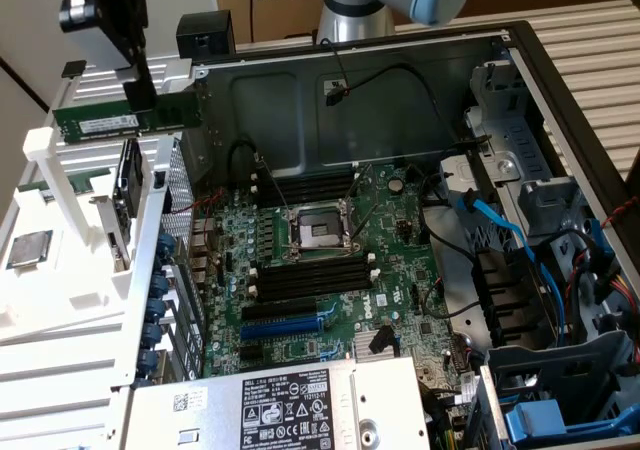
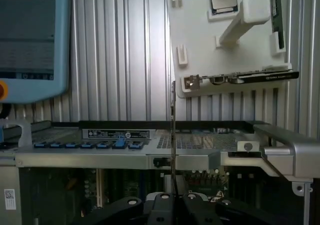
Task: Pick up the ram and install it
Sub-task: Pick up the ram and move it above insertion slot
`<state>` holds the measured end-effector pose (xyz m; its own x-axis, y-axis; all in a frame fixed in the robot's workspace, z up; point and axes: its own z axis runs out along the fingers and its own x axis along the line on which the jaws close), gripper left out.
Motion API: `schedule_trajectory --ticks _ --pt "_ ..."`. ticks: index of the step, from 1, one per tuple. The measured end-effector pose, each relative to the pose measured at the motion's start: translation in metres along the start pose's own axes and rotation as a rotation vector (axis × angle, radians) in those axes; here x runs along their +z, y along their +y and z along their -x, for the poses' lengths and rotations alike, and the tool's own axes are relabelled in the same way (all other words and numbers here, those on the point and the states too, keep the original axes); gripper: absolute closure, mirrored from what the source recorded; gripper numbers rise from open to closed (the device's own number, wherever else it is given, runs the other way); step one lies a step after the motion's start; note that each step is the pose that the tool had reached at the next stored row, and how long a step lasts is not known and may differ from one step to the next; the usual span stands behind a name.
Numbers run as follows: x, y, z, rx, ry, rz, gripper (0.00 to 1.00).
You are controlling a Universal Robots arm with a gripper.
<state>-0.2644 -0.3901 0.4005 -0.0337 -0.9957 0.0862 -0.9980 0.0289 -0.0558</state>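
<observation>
Pincer: the pincer (image 1: pixel 141 102) (image 2: pixel 174 199) was closed narrowly on the ram, with a finger against each flat face.
Ram: the ram (image 1: pixel 105 122) (image 2: pixel 173 135) was held in the air with its long edge level, at the exterior view's far left, over the open case's (image 1: pixel 350 100) left edge.
Tray: a white tray (image 1: pixel 60 300) carrying a processor (image 1: pixel 30 249) sat left of the case.
Motherboard: the motherboard (image 1: pixel 330 270) lay inside the case, well apart from the ram.

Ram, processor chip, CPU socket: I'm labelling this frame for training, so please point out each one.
ram (image 1: pixel 100 123): exterior view, on its green board's white label.
processor chip (image 1: pixel 29 249): exterior view, middle of its silver top.
CPU socket (image 1: pixel 318 232): exterior view, its dark centre inside the metal frame.
</observation>
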Motion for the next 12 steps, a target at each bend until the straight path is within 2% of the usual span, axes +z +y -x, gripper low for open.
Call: schedule_trajectory --ticks 1,2,3,8,9,11,12 --pt "0.0 -0.0093 0.0 0.0 0.0011 0.0 0.88" --pt "0.0001 -0.0135 0.0 0.0 0.0015 0.0 0.88" --pt "0.0003 -0.0226 0.001 0.0 0.0024 0.0 0.88" --pt "0.0009 -0.0453 0.001 0.0 0.0038 -0.0001 0.88" --pt "0.0013 -0.0592 0.002 0.0 0.0042 0.0 0.88" --pt "0.0018 -0.0684 0.002 0.0 0.0043 -0.0001 0.88" --pt "0.0022 -0.0775 0.003 0.0 0.0044 0.0 0.88"
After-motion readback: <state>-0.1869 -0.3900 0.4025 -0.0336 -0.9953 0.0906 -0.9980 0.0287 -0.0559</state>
